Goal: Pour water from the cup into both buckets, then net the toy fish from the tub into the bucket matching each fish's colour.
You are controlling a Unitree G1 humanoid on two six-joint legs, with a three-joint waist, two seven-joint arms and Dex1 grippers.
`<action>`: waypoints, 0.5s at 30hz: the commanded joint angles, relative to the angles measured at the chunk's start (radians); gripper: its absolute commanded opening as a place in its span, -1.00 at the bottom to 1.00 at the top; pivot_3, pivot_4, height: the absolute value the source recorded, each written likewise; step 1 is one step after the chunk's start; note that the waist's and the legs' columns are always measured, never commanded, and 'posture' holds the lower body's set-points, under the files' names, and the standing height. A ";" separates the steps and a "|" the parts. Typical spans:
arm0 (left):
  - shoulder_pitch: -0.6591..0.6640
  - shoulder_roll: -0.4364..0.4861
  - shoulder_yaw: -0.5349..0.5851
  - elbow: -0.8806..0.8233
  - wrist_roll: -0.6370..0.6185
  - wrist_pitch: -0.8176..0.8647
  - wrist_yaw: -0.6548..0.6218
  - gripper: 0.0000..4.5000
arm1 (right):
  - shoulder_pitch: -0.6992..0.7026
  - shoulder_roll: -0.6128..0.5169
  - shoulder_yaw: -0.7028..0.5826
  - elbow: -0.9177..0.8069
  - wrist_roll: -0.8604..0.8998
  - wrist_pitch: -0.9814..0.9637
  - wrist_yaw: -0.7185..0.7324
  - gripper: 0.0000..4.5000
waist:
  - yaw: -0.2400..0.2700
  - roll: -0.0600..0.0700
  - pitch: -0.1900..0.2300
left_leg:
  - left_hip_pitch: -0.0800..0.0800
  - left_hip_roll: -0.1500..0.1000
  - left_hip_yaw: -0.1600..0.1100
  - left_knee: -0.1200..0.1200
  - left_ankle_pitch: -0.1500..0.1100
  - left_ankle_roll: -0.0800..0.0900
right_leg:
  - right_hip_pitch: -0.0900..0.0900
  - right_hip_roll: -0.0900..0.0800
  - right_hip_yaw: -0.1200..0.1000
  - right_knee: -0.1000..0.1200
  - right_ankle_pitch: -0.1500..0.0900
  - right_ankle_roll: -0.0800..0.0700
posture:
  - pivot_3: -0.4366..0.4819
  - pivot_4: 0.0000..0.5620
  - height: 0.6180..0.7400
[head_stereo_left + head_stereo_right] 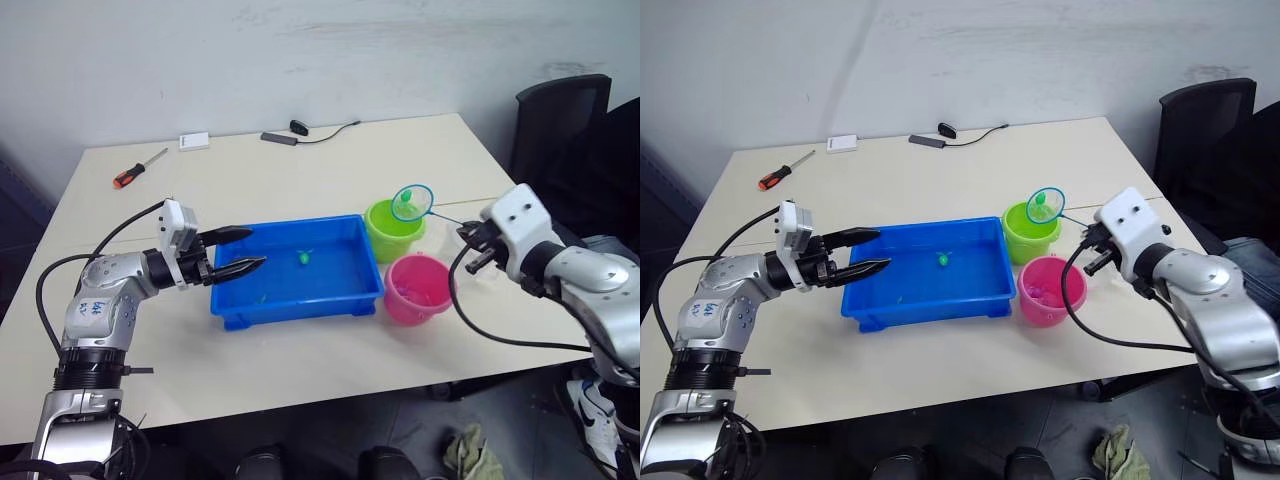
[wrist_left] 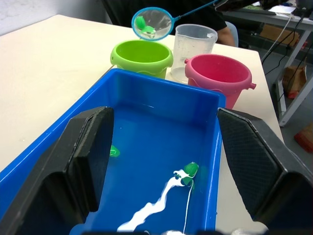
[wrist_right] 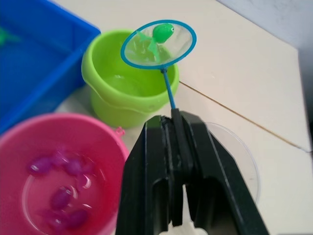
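Green fish netted over the green bucket

The right gripper (image 3: 177, 147) pinches the thin, bendy net (image 3: 157, 43) handle; its fish (image 3: 162, 31) looks featherlight. The left gripper (image 1: 247, 252) gapes, holding nothing.

- Two buckets: one green bucket (image 1: 394, 228), one pink bucket (image 1: 417, 289)
- One tub (image 1: 296, 270)
- One cup (image 2: 194, 46)
- One net (image 3: 158, 43)
- One screwdriver (image 1: 139, 169)
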State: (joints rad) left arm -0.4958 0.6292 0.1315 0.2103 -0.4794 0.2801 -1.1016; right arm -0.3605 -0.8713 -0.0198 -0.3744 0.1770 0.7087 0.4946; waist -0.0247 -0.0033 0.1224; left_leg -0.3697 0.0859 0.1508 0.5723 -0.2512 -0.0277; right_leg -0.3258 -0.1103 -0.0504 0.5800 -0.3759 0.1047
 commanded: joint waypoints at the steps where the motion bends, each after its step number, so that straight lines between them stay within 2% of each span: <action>1: -0.016 0.002 0.006 -0.011 0.000 -0.019 -0.011 0.63 | 0.014 -0.056 0.058 0.036 -0.175 -0.187 -0.032 -1.00 | 0.000 0.000 0.000 | 0.000 0.000 0.000 0.000 0.001 -0.001 | 0.000 0.000 0.000 -0.001 0.000 0.000 | -0.05 -0.47 0.89; 9: 0.000 0.004 0.013 -0.024 0.000 -0.016 -0.007 0.63 | 0.022 -0.109 0.137 0.130 -0.458 -0.468 -0.091 -1.00 | -0.001 0.001 0.001 | 0.000 -0.001 0.001 0.000 0.002 -0.002 | 0.001 -0.001 0.000 -0.005 0.002 0.004 | -0.05 -0.47 0.89; 15: 0.007 0.002 0.014 -0.028 0.000 -0.017 -0.003 0.63 | 0.037 -0.148 0.154 0.160 -0.599 -0.590 -0.135 -1.00 | -0.001 0.001 0.001 | 0.000 -0.001 0.001 0.000 0.002 -0.003 | 0.001 -0.001 0.000 -0.005 0.002 0.004 | -0.05 -0.47 0.89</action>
State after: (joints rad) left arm -0.4960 0.6292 0.1303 0.2102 -0.4747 0.2754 -1.1071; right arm -0.3322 -0.9674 0.1258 -0.2261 -0.2773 0.2437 0.4189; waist -0.0257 -0.0027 0.1231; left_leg -0.3697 0.0850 0.1519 0.5720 -0.2491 -0.0304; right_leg -0.3245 -0.1115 -0.0506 0.5755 -0.3739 0.1087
